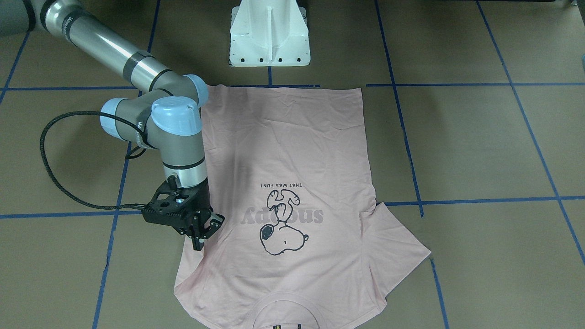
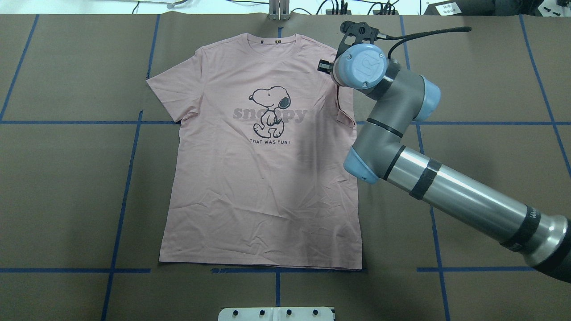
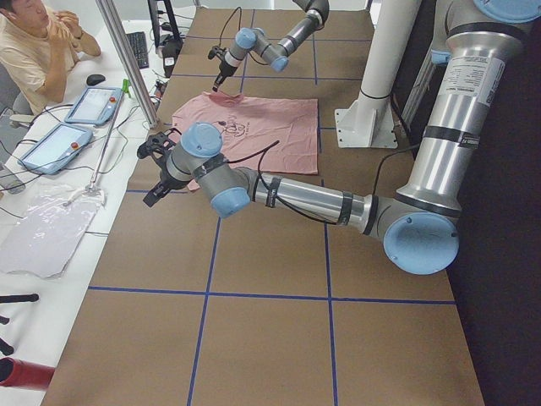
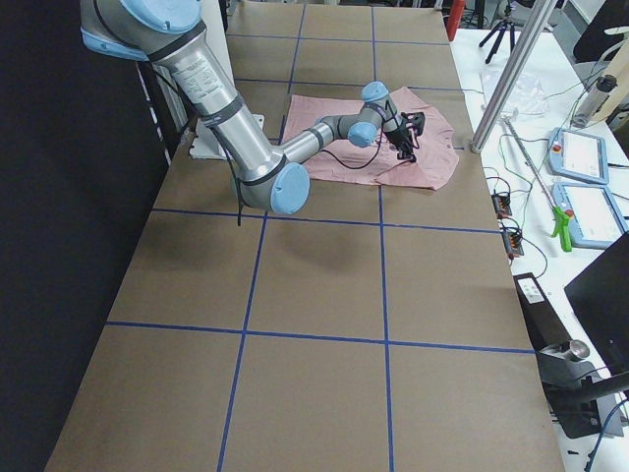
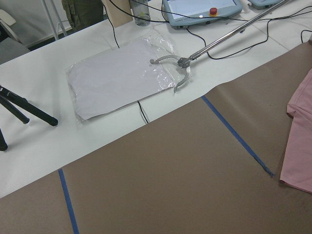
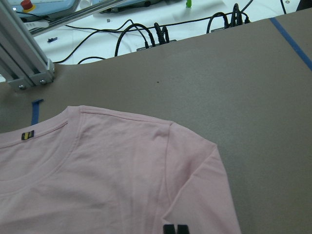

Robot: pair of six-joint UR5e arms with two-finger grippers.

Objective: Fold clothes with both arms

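The right tool [image 1: 200, 244] was over the T-shirt's [image 2: 267, 187] sleeve on the robot's right, pointing down at the cloth. In the right wrist view its fingertips [image 6: 168, 228] were drawn together with barely a gap, just above or on the sleeve. It could not be told whether any cloth was pinched between them. The right arm [image 2: 446, 191] reached in across the tabletop [image 2: 67, 178] and bent over that side of the garment.

The left tool [image 3: 154, 173] showed only in the side view, so I cannot tell whether it was released or clenched. It hung off the shirt, over bare tabletop just beyond the other sleeve.

The T-shirt lay flat and print up in the middle of the brown tabletop. Its collar was at the far edge and its hem was toward the white pedestal [image 1: 269, 32]. Blue tape lines [image 2: 129, 178] crossed the tabletop.

Beyond the far edge, on a white surface, lay a clear plastic bag [image 5: 117, 78] and a metal grabber [image 5: 176, 68]. A person [image 3: 34, 42] sat there beside two pendants [image 3: 89, 106].
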